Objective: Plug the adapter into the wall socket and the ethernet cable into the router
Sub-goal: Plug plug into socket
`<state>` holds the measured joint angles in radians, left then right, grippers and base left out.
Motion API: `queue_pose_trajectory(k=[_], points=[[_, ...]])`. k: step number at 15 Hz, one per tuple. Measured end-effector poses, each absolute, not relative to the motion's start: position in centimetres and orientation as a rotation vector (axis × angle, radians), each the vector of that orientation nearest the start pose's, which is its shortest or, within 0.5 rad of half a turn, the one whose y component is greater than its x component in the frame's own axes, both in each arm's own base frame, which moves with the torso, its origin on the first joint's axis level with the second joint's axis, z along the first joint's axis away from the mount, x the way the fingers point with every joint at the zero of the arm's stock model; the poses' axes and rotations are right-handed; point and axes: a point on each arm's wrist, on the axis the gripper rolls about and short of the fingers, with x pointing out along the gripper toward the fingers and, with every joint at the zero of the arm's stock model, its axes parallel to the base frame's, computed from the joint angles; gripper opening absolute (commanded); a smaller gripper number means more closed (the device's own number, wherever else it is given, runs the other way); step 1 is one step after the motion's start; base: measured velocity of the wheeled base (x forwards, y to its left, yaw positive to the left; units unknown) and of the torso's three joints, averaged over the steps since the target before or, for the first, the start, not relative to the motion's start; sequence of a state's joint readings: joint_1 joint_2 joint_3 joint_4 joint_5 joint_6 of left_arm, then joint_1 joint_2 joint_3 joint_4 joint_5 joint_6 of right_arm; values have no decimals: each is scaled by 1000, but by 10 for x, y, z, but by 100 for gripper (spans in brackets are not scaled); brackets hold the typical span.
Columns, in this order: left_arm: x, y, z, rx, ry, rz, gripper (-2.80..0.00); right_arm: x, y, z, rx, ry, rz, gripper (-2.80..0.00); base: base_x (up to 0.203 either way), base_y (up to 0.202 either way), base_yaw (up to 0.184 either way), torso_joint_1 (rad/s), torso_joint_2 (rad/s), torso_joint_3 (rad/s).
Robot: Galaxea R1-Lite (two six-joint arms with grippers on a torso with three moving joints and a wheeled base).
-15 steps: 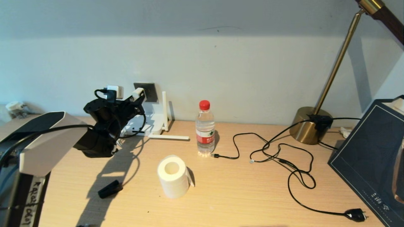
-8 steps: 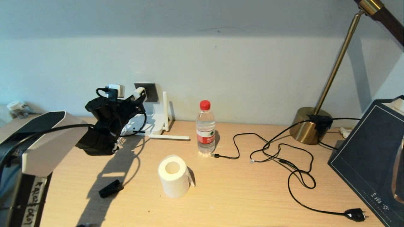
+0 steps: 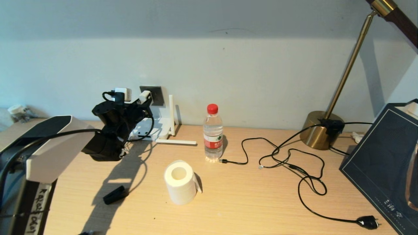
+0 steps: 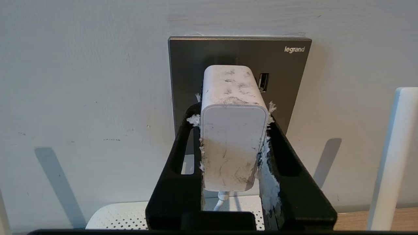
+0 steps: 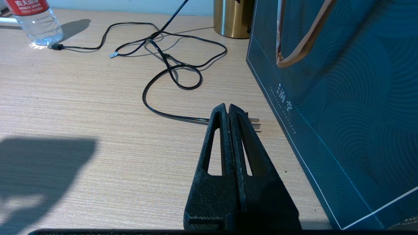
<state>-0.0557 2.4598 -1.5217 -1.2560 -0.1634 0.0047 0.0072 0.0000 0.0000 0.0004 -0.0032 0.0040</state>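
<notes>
White and scuffed, the adapter (image 4: 232,130) is sitting clamped between the fingers (image 4: 183,153) of the left hand (image 4: 232,114), which is holding it up against the dark grey wall socket (image 4: 183,65), just above the router (image 4: 130,215); whether its pins are seated in the holes cannot be told. The right hand (image 5: 228,109) is hanging pressed together and empty over the wooden bench (image 5: 81,98), beside a dark blue bag (image 5: 343,98), with a two-pin plug (image 5: 253,122) just beyond its tips
</notes>
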Motion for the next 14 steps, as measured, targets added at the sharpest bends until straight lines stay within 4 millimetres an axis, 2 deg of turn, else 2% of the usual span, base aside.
queue_pose_trajectory(k=[4, 14], points=[[493, -37, 125, 18, -317, -219, -280, -23, 0, 75, 4, 0, 4, -280, 0, 0, 0, 0, 0, 0], [489, -37, 124, 18, -306, -216, -280, -23, 0, 75, 4, 0, 4, -280, 0, 0, 0, 0, 0, 0]])
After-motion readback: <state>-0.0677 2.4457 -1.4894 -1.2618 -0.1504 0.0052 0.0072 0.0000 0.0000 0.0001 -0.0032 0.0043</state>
